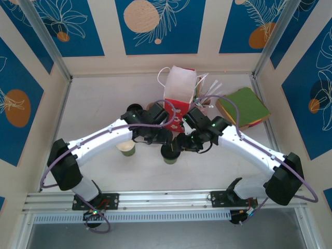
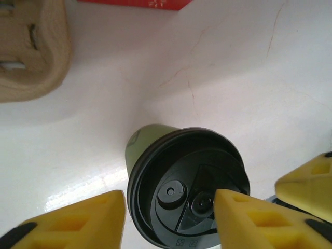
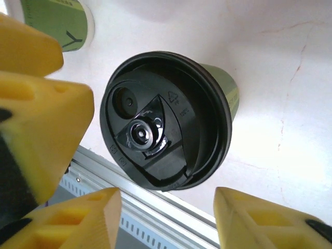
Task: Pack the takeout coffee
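The takeout coffee (image 1: pixel 170 154), a small green cup with a black lid, stands upright on the white table in front of the red-and-white bag (image 1: pixel 179 88). Both grippers hover close over it. In the left wrist view my left gripper (image 2: pixel 171 201) is open above the takeout coffee (image 2: pixel 187 187), its right finger (image 2: pixel 249 220) overlapping the lid's edge. My right gripper (image 3: pixel 166 202) is open too, its yellow fingers (image 3: pixel 67 223) apart just on the near side of the takeout coffee (image 3: pixel 166 119). Neither holds anything. From above, the left gripper (image 1: pixel 165 140) and right gripper (image 1: pixel 182 144) almost meet.
A lidless green cup (image 1: pixel 126 149) stands left of the coffee. A brown cardboard carrier (image 2: pixel 31 52) lies near the bag. Green napkins (image 1: pixel 244 106) and straws (image 1: pixel 207 91) sit at the back right. The metal rail (image 3: pixel 135 207) runs along the near edge.
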Tool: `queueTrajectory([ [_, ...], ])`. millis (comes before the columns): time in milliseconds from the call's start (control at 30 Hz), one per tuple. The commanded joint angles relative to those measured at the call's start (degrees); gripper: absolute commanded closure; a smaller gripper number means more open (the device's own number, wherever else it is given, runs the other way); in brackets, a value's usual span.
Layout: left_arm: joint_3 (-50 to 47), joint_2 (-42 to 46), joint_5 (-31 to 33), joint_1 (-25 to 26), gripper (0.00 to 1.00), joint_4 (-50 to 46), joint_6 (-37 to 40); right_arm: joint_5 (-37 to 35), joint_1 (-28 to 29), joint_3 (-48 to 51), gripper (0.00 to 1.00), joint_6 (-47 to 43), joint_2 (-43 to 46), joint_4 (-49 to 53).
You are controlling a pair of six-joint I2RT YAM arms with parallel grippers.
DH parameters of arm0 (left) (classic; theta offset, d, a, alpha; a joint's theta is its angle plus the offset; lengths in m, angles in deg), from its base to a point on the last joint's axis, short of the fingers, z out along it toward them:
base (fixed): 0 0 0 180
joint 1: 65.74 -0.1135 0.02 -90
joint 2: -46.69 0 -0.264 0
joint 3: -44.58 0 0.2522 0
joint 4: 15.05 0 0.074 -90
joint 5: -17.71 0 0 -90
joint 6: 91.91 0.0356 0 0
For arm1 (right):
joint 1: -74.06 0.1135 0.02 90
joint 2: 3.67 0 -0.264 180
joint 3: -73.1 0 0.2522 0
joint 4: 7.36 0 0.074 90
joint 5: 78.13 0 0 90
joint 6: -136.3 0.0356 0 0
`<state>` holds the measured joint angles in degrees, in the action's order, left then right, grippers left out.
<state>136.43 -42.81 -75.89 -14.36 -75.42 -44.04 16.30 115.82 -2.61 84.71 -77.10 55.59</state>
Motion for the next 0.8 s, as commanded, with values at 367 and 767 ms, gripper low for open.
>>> queueTrajectory([
  [367,4.9,8.0,11.8,0.0,0.14,-5.0,-2.3,-1.7,-11.5,-2.5,0.08,-7.1,14.3,-0.2],
  [767,10.6,7.8,13.2,-4.5,0.0,-5.7,4.7,-2.0,-18.0,-5.0,0.01,-5.3,14.6,-0.8],
])
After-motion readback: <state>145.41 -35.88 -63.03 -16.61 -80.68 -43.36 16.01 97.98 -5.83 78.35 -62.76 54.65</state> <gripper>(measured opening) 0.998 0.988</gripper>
